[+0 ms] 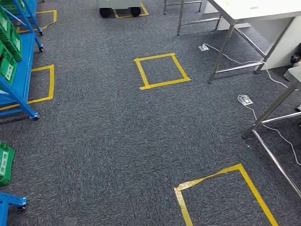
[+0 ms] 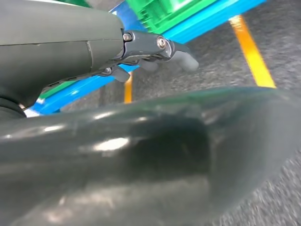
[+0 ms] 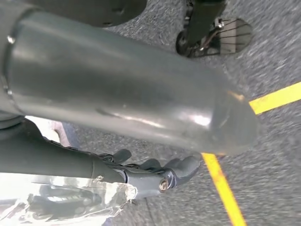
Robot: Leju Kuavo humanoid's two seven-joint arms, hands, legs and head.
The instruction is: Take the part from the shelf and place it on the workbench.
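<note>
The blue shelf [image 1: 21,80] with green bins [image 1: 7,66] stands along the left of the head view. The white workbench [image 1: 255,9] is at the far right. In the right wrist view my right hand [image 3: 152,176] is empty, with crinkled clear plastic wrapped on its back and its fingers [image 3: 181,168] stretched out above the carpet. In the left wrist view my left hand [image 2: 149,52] hangs with its fingers [image 2: 183,59] stretched out and nothing in them, close to the blue shelf frame [image 2: 213,21] and a green bin [image 2: 163,12].
Yellow tape squares [image 1: 161,70] [image 1: 227,193] mark the grey carpet. Metal table legs [image 1: 273,106], a floor socket [image 1: 245,100] and white cables lie at the right. A wheeled base [image 1: 119,9] stands at the back. Another green bin [image 1: 5,165] sits low at the left.
</note>
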